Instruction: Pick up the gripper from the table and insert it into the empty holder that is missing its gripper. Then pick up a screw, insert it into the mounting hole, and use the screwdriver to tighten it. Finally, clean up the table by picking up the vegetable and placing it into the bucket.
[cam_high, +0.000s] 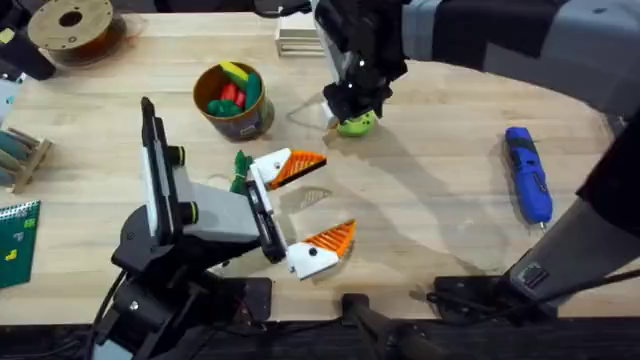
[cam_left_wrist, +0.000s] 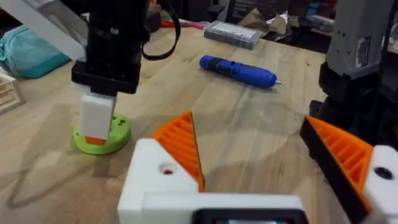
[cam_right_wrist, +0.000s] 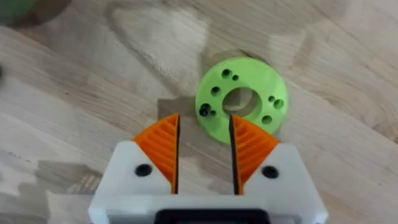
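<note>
Legible text: none in any view.

Label (cam_left_wrist: 359, 53): a pale sticker on the grey upright housing beyond the blue screwdriver (cam_left_wrist: 238, 70), seen from the left wrist; it carries small dark print, too fine to read.

Green card (cam_high: 17, 243): at the table (cam_high: 430, 210) edge, left of the black arm base; it bears pale marks, not readable as letters or numbers.

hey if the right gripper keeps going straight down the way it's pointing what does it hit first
Most likely the green ring-shaped disc on the table. The right gripper points down with its open fingers at the disc's near rim, though the remaining height is hard to judge.
</note>
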